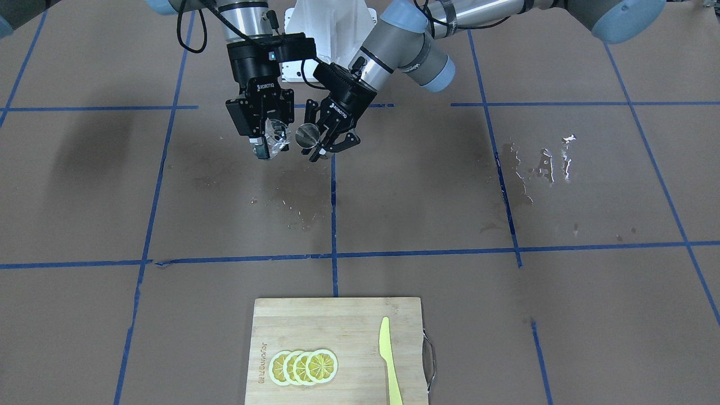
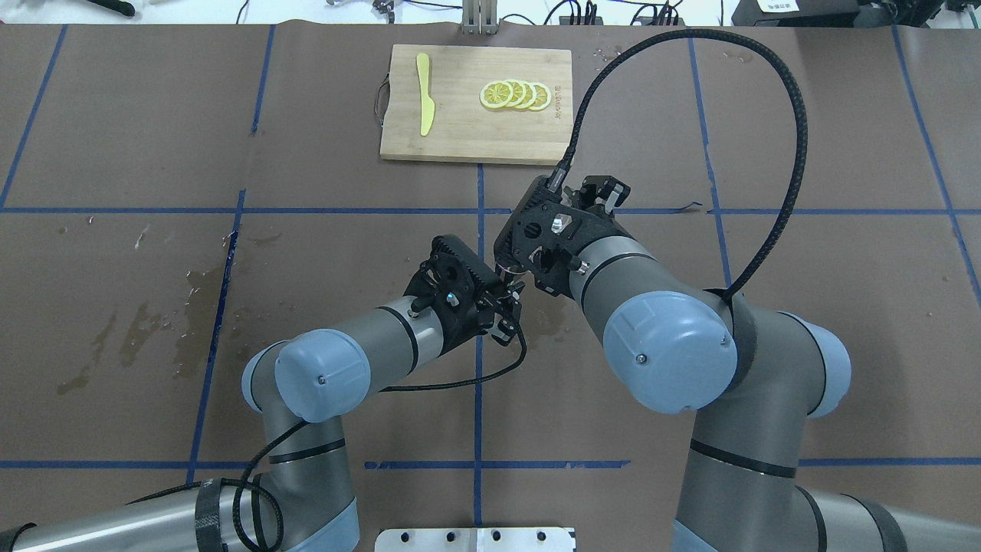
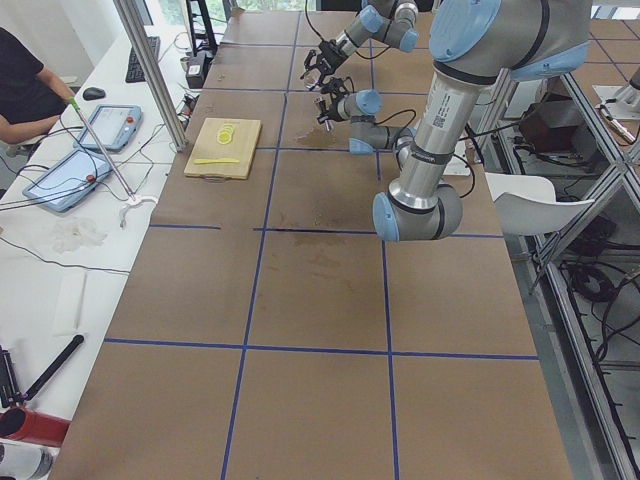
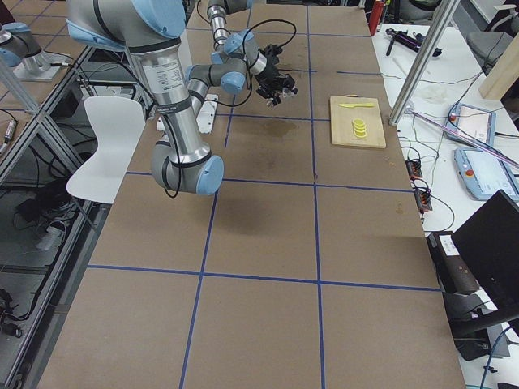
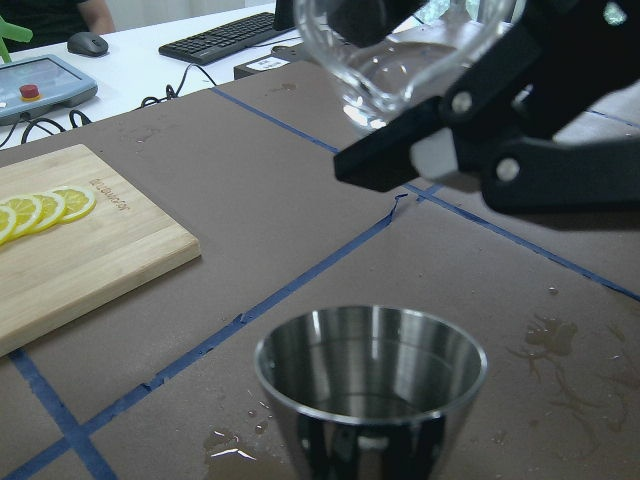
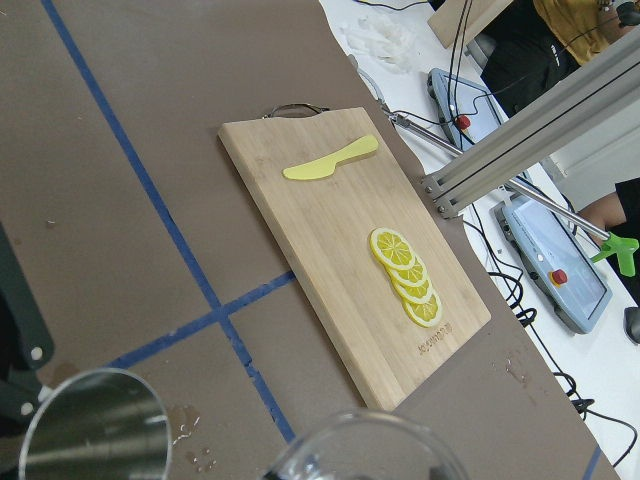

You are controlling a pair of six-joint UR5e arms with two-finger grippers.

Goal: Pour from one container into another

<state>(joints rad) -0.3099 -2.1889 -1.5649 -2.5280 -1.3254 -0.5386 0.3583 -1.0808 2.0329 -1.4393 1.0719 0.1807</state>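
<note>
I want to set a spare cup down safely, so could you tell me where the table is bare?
Bare paper lies on both sides of the cutting board. It is crowded mid-table, where the right gripper holds the glass beaker beside the jigger in the left gripper, above wet spots.

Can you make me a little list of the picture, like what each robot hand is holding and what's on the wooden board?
Left jaws: shut on the metal jigger, held off the table
Right jaws: shut on the glass cup, close beside the jigger and higher than its mouth
Cutting board: four overlapping lemon slices and a yellow knife
Table: brown, blue tape lines, wet marks
Liquid flowing: cannot tell
</note>
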